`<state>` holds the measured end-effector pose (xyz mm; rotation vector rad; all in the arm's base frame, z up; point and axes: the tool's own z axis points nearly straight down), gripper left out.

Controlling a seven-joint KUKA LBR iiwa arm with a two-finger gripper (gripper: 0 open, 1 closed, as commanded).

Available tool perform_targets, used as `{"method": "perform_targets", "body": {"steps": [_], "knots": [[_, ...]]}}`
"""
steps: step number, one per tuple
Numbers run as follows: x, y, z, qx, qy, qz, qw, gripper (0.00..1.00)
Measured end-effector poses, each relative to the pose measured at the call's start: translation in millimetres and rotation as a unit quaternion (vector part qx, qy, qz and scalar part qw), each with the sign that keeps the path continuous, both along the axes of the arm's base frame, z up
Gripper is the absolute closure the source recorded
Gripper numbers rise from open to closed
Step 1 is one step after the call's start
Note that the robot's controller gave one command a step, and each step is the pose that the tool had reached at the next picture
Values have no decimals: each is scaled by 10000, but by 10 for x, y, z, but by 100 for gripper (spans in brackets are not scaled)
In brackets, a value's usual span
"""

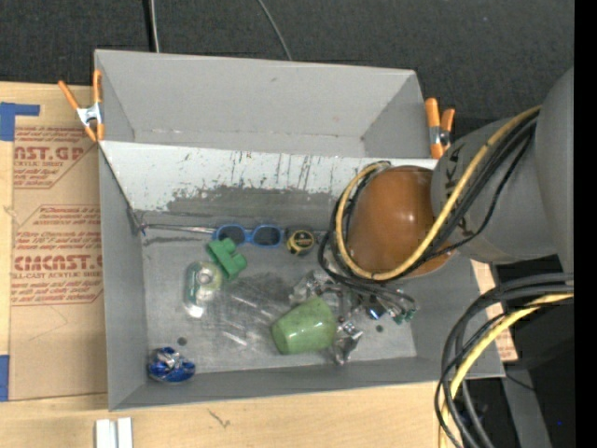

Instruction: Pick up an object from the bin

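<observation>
My gripper [346, 332] is low in the bin's front right part, under the arm's orange cover. It is right against the right side of a pale green cup-shaped thing [301, 329] that lies on its side near the front wall. Whether the gripper holds that green thing is hidden from me. Just left of it lies a clear plastic piece [244, 310] on the bin floor. A small round yellow and black thing [300, 242] sits behind the gripper, near the back wall.
Blue sunglasses [248, 236] lie along the back wall, with a bright green block [227, 258] in front of them. A clear jar with a green inside [199, 287] is to the left. A blue crumpled thing [171, 366] rests in the front left corner.
</observation>
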<state>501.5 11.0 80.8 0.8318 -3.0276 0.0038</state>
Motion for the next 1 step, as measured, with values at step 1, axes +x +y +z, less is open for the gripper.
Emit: {"method": "perform_targets", "body": {"steps": [1], "knots": [[4,17,-5,3,0,15,10000,100]]}}
